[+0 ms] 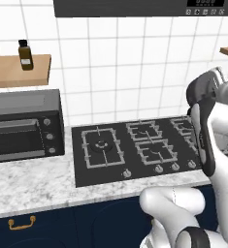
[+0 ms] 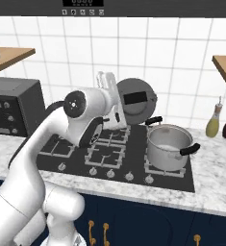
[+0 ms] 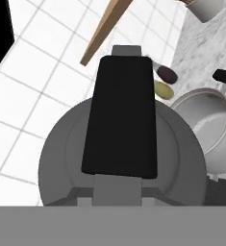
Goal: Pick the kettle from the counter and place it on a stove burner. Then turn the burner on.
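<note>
The squat round dark grey metal kettle (image 2: 135, 102) hangs tilted in the air over the far middle of the black gas cooktop (image 2: 115, 153), left of the shiny straight-sided steel pot (image 2: 168, 145). The two-finger gripper (image 2: 115, 108) adjoins it; it is clamped.

No readable text — range hood display (image 1: 206, 2) digits too blurred, bottle label (image 1: 24, 60) illegible

Kettle (image 2: 136, 102): dark grey, round, black handle (image 3: 120, 117), held in air above the stove, tipped w/ top toward camera. Marble surface (image 1: 33, 186) speckled white-grey. Big burner (image 1: 102, 146) at stove's left, grate bare.
</note>
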